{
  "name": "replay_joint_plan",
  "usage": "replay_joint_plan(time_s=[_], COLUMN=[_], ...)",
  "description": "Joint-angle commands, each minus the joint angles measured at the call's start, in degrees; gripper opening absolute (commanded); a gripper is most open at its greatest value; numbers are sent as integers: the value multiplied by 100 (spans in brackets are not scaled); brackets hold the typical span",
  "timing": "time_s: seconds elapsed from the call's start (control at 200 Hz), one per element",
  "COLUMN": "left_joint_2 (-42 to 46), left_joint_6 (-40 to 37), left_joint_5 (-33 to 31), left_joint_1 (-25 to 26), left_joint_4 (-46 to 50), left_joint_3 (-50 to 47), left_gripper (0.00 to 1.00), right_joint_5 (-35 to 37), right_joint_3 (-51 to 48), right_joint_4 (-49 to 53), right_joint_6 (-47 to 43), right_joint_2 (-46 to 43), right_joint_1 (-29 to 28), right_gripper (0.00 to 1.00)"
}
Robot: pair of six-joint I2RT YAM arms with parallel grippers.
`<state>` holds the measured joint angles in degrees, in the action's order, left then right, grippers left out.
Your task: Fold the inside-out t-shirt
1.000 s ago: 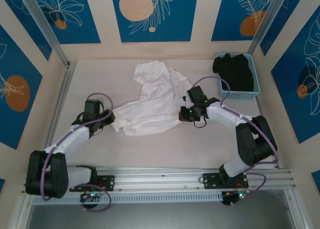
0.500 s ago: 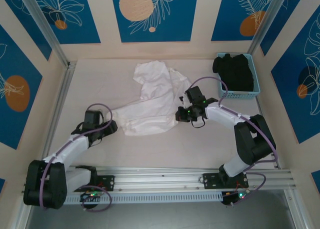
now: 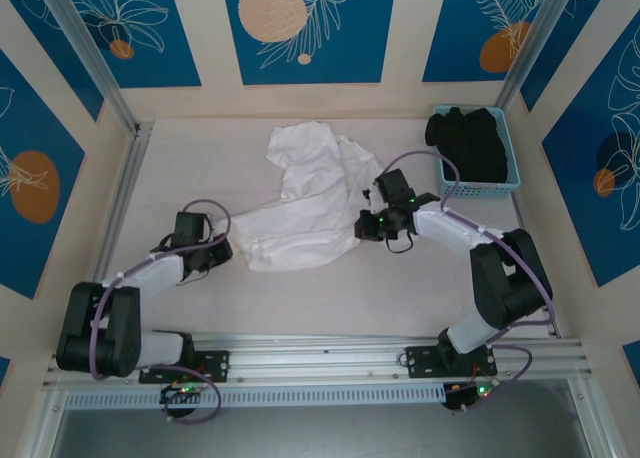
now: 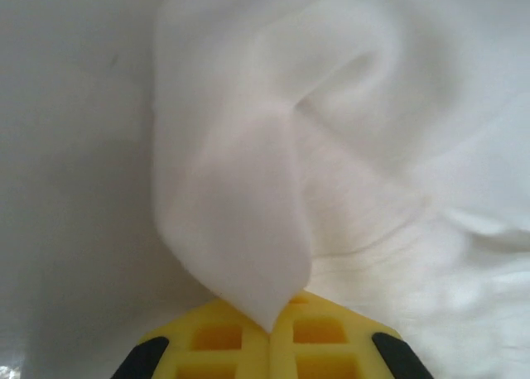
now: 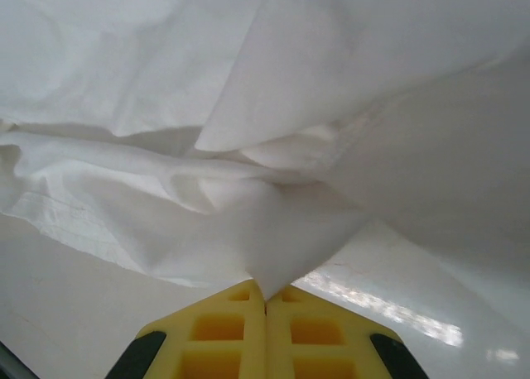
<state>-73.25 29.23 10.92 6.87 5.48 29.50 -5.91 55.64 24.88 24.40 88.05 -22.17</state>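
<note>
Table: You are working over a pale table [image 3: 300, 298] enclosed by cream walls with blue panels.

T-shirt: The white inside-out t-shirt [image 3: 300, 203] lies wrinkled in the middle of the table. One bunched part reaches toward the far wall and a flatter part spreads toward the near left. It sits between your two arms and does not touch the basket.

Basket: A blue basket [image 3: 511, 163] stands in the far right corner of the table.

Basket contents: A black garment [image 3: 468, 138] is heaped inside the basket and rises above the rim.

Left gripper: Your left gripper [image 3: 224, 249] is at the shirt's near-left edge. In the left wrist view [image 4: 269, 329] its yellow pads [image 4: 217, 339] are pressed together on a tapering fold of white cloth [image 4: 356, 147].

Right gripper: Your right gripper [image 3: 362, 228] is at the shirt's right edge. In the right wrist view [image 5: 265, 292] its pads meet on a pinched point of fabric, with layers of cloth [image 5: 166, 64] draped above it.
</note>
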Motion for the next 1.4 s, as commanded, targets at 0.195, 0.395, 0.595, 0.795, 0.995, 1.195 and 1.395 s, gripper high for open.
replay_joint_plan(time_s=[0.195,0.395,0.595,0.795,0.995,1.195,1.395], left_joint_2=[2554,2702,2085,631,-868,-1506,-678], left_joint_6=[348,361,148,86,-56,-24,-4], left_joint_5=[749,768,-45,-312,-153,198,361], left_joint_1=[16,9,2,-82,-116,-263,-320], left_joint_4=[995,1611,1746,1170,1074,1341,1245], left_joint_3=[2273,4314,5098,5162,6635,8399,8233], left_gripper=[0,0,0,0,0,0,0], right_joint_5=[-87,234,858,669,-279,-692,-619], right_joint_3=[2079,3462,4089,4095,4805,6307,6439], right_joint_4=[1174,1506,1342,943,449,562,730], right_joint_6=[-479,-573,-801,-752,-339,-246,-409], right_joint_2=[-2653,-3565,-3716,-2651,-1169,-348,-792], right_joint_1=[911,1076,1084,1332,1526,1506,1508], right_gripper=[2,2,2,1,1,1,1])
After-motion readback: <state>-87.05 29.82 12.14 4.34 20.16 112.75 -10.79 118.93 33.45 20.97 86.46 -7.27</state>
